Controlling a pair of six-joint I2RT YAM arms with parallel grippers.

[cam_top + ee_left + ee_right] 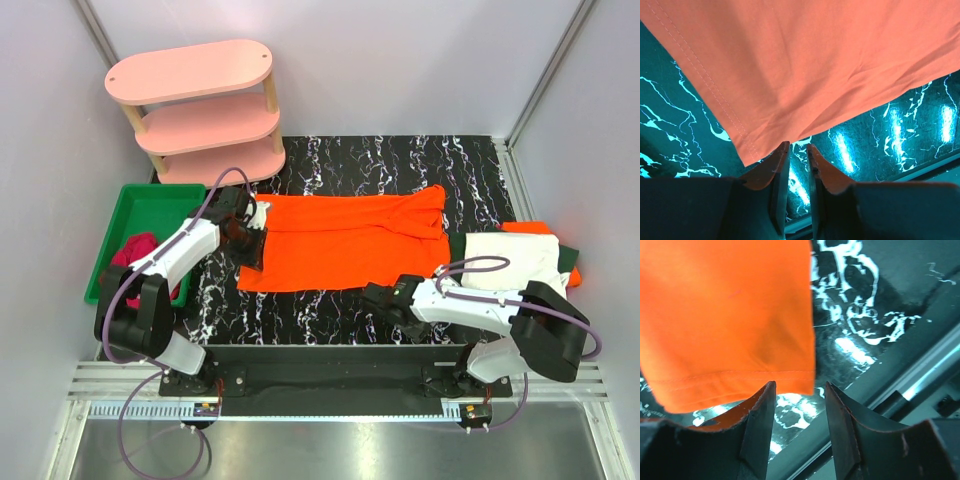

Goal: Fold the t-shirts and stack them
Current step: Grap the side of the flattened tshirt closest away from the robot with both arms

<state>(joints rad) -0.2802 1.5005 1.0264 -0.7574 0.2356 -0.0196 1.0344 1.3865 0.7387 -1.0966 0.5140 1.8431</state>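
The big bright orange t-shirt [340,240] lies flat across the black marble table [400,160]. My left gripper [250,255] sits at the shirt's left edge. In the left wrist view my left gripper [797,145] has its jaws a narrow gap apart and empty, with the shirt's [815,60] hemmed corner just ahead of the tips. My right gripper [372,295] is at the shirt's near edge. In the right wrist view my right gripper [800,384] is open and empty, just short of the shirt's [725,315] hemmed corner. A white t-shirt [510,258] lies on a dark green one [570,262] and an orange one [528,227] at the right.
A green bin [150,192] holding dark red cloth [135,250] stands at the left. A pink three-tier shelf [195,75] stands at the back left. The table's near metal edge [920,375] runs close behind my right gripper.
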